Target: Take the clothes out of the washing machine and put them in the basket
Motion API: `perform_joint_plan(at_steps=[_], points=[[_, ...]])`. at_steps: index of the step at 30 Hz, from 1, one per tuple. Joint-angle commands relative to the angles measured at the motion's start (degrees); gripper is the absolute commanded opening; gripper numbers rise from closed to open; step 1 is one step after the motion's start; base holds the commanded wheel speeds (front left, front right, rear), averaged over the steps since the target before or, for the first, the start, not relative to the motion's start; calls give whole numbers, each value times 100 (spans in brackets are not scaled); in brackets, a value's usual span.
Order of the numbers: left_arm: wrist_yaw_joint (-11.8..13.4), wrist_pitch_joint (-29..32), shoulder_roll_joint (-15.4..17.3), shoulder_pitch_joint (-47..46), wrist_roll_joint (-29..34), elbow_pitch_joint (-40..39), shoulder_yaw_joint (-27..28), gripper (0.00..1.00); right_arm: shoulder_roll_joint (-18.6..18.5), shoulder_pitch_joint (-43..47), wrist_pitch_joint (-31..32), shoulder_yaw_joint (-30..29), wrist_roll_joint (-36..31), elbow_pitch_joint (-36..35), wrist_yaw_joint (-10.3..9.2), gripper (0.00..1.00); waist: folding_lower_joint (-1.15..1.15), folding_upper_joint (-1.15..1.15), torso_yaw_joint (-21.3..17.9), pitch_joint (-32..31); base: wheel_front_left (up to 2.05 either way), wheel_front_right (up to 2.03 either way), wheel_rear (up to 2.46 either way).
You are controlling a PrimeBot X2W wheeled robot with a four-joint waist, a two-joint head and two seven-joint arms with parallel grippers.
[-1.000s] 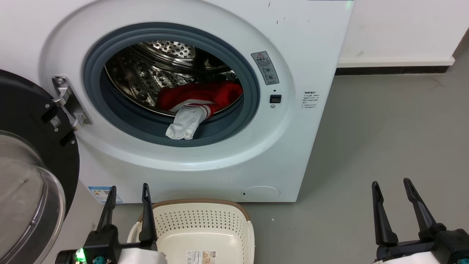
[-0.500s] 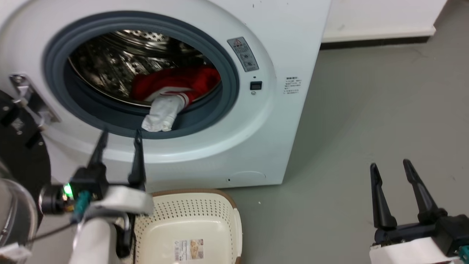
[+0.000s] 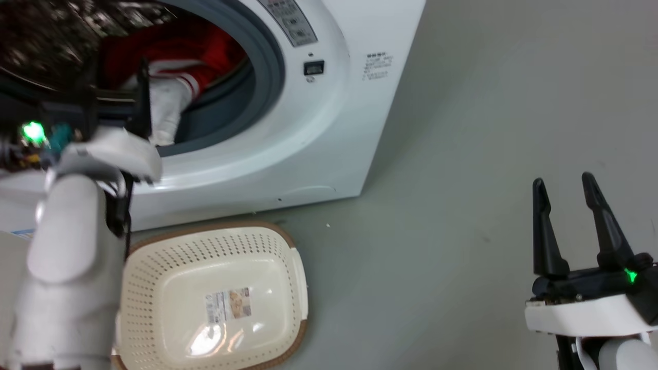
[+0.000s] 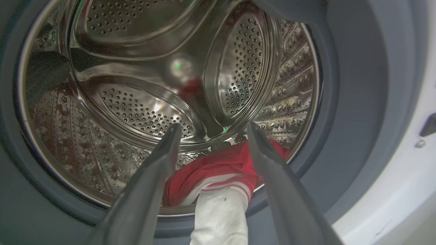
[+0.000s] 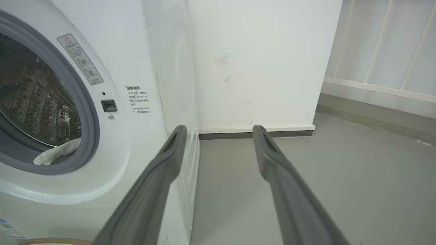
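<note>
The large white front-loading washing machine [image 3: 318, 128] has its grey-rimmed porthole uncovered. Inside the perforated steel drum [image 4: 136, 109] the soft red clothes [image 4: 218, 163] lie low, at the drum's front. A white sleeve [image 4: 221, 217] with a red-and-white striped cuff hangs out over the grey door seal.

The left claw [image 4: 213, 127] is at the porthole mouth with its two dark fingers spread wide. The garment lies beyond and between them, and nothing is clamped. The right claw [image 3: 563, 179] hangs over the grey floor [image 3: 462, 154], well apart from the machine. It too is spread and holds nothing.

The small cream-white oval plastic basket [image 3: 154, 267], with perforated sides and a brown woven-look rim, stands on the floor just in front of the machine. A printed label sticker [image 3: 229, 304] lies on its bare bottom, its text too small to read.

On the machine's front, a grey warning sticker [image 5: 80, 59] carries a red triangle and round pictograms. Right of the small dark latch socket [image 5: 108, 105] is a block of Chinese print [image 5: 138, 99], too fine to make out. A blue-edged label [image 5: 6, 228] sits low on the panel.
</note>
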Motion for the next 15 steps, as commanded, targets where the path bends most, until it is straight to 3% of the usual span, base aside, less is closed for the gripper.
perform_joint_plan(at_steps=[1,7,15], points=[[-36,53,115,-402,21,238,-61,100,-1,-160,-12,-10,73,-48,-4,100,-1,0,-262,415,0,0,0],[-118,791,536,-1574,-65,967,-350,100,-1,-432,-12,-47,228,-163,-4,100,-1,0,-475,1009,0,0,0],[-125,2404,1116,-2989,-588,1440,-1146,100,-1,-765,-12,-55,464,-313,-4,100,-1,0,-700,1759,0,0,0]])
